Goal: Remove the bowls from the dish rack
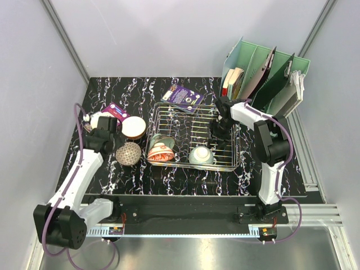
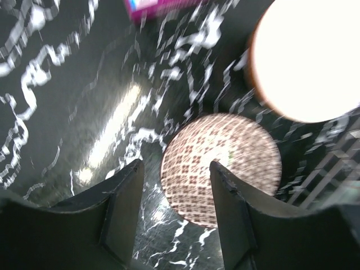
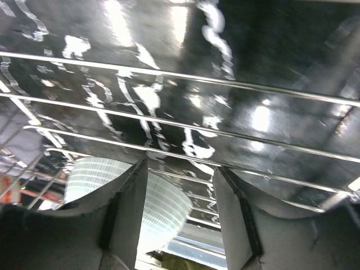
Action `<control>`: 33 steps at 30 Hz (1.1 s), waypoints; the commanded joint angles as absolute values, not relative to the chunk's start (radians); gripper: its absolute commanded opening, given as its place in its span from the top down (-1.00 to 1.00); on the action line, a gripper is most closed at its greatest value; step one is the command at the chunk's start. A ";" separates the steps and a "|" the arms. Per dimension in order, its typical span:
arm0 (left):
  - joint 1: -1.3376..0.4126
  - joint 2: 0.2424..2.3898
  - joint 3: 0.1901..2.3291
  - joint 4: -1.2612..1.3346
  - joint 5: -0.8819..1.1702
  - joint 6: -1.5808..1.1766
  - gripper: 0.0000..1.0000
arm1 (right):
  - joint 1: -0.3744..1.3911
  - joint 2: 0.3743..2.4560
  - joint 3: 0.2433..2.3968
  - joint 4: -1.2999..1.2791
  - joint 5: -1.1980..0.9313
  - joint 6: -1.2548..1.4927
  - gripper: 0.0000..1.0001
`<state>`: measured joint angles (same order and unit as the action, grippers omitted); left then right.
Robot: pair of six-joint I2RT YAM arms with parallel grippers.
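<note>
The left gripper (image 2: 175,165) is seen with its jaws parted and nothing held between them, above the table (image 1: 140,95) to the left of the rack (image 1: 185,126). Two bowls are set on the table there: a patterned bowl (image 2: 220,169), standing upright, and a white bowl (image 2: 306,56) near it (orange on the outside). The right gripper (image 3: 181,167) is likewise parted and empty, held over the rack's wires. A green bowl (image 3: 163,211) and a floral bowl (image 1: 160,152) are seen in the rack.
</note>
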<state>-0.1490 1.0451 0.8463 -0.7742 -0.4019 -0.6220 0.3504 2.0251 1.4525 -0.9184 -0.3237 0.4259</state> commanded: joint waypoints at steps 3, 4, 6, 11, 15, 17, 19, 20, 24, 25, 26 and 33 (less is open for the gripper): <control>-0.144 0.983 0.989 -0.775 -0.436 -0.513 -0.11 | 0.357 1.951 1.465 -1.048 -0.233 0.440 -0.21; -0.144 0.992 1.011 -0.767 -0.422 -0.493 -0.11 | 0.357 1.951 1.470 -1.051 -0.233 0.446 -0.21; -0.146 1.014 1.032 -0.750 -0.342 -0.414 -0.11 | 0.356 1.945 1.483 -1.049 -0.232 0.460 -0.22; -0.190 1.057 1.091 -0.681 -0.203 -0.237 -0.19 | 0.357 1.948 1.534 -1.055 -0.235 0.474 -0.24; -0.265 1.045 1.126 -0.615 -0.111 -0.100 -0.22 | 0.357 1.960 1.566 -1.060 -0.250 0.485 -0.25; -0.281 1.068 1.146 -0.618 -0.011 -0.031 -0.22 | 0.357 1.970 1.580 -1.058 -0.253 0.489 -0.24; -0.339 1.083 1.164 -0.623 -0.002 0.021 -0.23 | 0.357 1.976 1.585 -1.057 -0.256 0.497 -0.25; -0.363 1.088 1.164 -0.623 0.003 0.032 -0.24 | 0.357 1.980 1.588 -1.057 -0.258 0.500 -0.26; -0.457 1.149 1.170 -0.626 0.041 0.043 -0.23 | 0.356 1.985 1.586 -1.046 -0.267 0.506 -0.30; -0.477 1.158 1.173 -0.626 0.043 0.046 -0.24 | 0.357 1.985 1.583 -1.045 -0.268 0.508 -0.30; -0.514 1.167 1.175 -0.626 0.041 0.048 -0.23 | 0.357 1.985 1.582 -1.042 -0.270 0.511 -0.31; -0.621 1.253 1.203 -0.638 0.055 0.058 -0.24 | 0.357 1.988 1.555 -1.022 -0.278 0.522 -0.31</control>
